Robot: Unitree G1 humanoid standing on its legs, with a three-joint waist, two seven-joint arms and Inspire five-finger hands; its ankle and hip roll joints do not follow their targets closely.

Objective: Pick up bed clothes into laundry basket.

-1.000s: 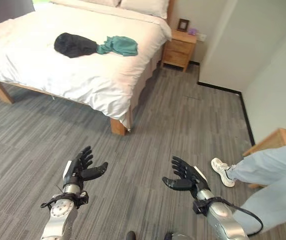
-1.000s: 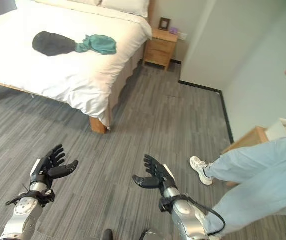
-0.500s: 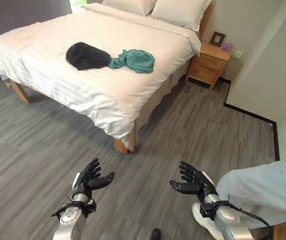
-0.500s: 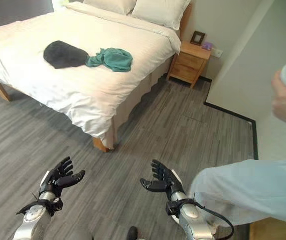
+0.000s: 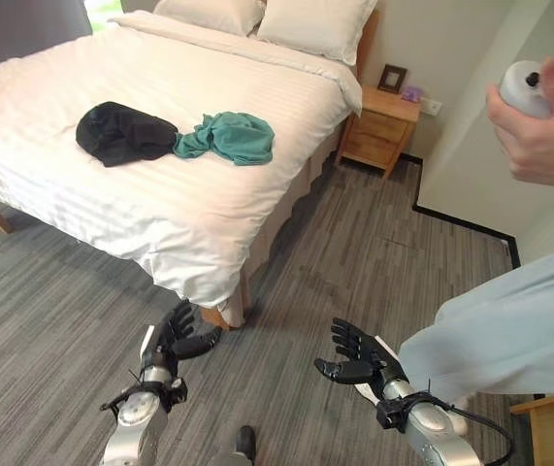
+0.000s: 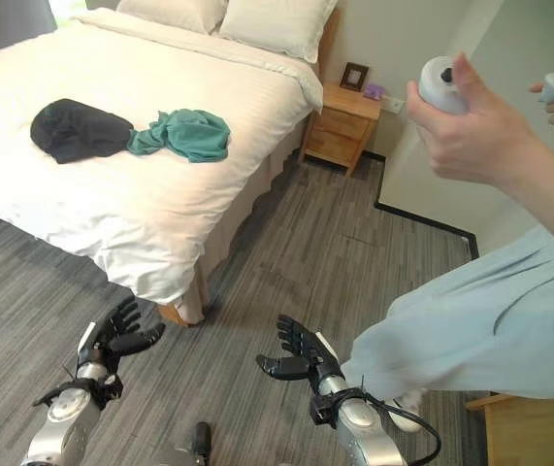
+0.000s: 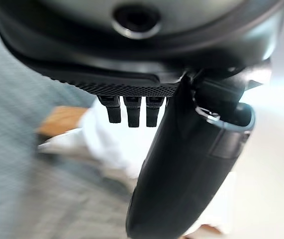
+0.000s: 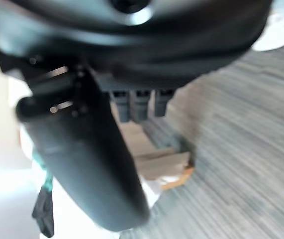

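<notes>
Eye views: black garment [image 5: 124,134] and teal garment [image 5: 228,137] lie touching on the bed [image 5: 160,209], well apart from both hands. Left hand [image 5: 173,337] and right hand [image 5: 357,352] spread, empty, low over floor. Person's leg [image 6: 471,325] beside right arm: collision risk on approach. Wrist views: fingers straight, holding nothing.

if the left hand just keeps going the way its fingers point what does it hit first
Probably the bed's near corner: the left hand, fingers open, points at the white sheet overhanging there. Depth is uncertain, so it might meet the wooden bed leg beneath instead.
</notes>
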